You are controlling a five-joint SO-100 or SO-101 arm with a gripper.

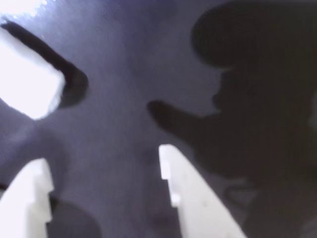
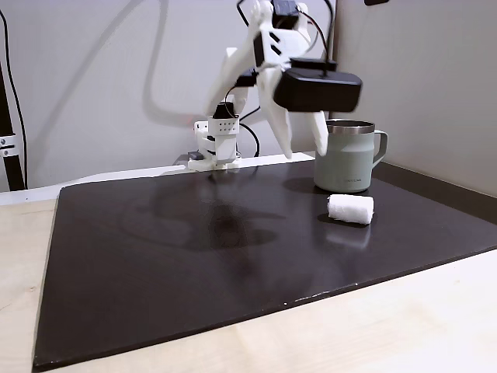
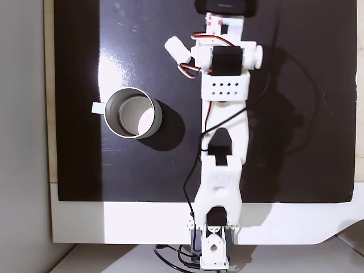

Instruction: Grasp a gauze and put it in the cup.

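Gauze: gauze [image 2: 350, 209] is lying on its side on the dark surface [image 2: 194, 256], just in front of the cup, untouched.
Cup: cup [image 2: 345, 155] is standing upright; seen from above in a fixed view [image 3: 132, 113], it is looking empty.
Pincer: pincer [image 2: 304, 148] is hanging in the air above the surface, fingers apart and holding nothing; the wrist view is showing the roll [image 1: 27, 79] off to the upper left of the gap.
Progress: nothing is done yet; lining up, grasping, lifting and dropping into the cup are all remaining.
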